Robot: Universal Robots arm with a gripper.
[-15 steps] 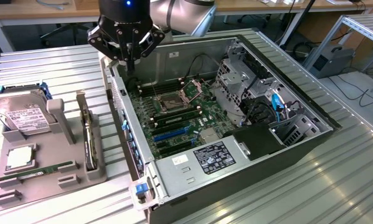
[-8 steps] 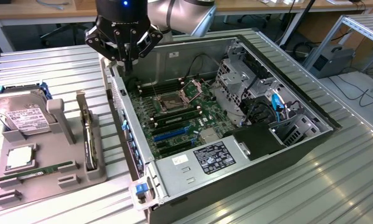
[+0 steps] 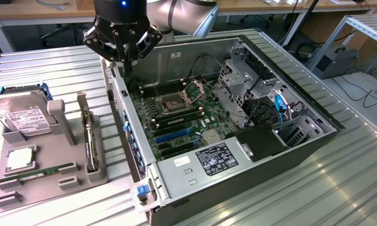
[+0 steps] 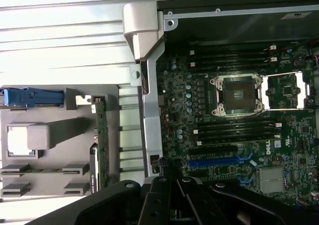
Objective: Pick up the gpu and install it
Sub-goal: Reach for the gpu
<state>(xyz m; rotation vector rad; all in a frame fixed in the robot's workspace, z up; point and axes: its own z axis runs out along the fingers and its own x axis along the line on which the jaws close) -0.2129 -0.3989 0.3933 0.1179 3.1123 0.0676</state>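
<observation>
The gpu (image 3: 88, 136) is a slim dark card standing on edge in a slot of the grey holder (image 3: 62, 181), at the exterior view's left; in the wrist view the gpu (image 4: 101, 135) shows edge-on beside the case wall. My gripper (image 3: 127, 65) hangs shut and empty above the far corner of the open computer case (image 3: 239, 188), over its side wall and well apart from the gpu. At the wrist view's edge, the gripper (image 4: 169, 197) shows as dark linkages. The motherboard's blue expansion slot (image 3: 173, 134) (image 4: 214, 162) lies bare.
The grey holder also carries a silver hard drive (image 3: 22, 115), a square processor (image 3: 19, 160) and a thin green memory stick (image 3: 44, 169). Inside the case are the open processor socket (image 3: 173, 101), drive cages (image 3: 245, 89) and a power supply (image 3: 217, 157). Ribbed metal table (image 3: 339, 183) all around.
</observation>
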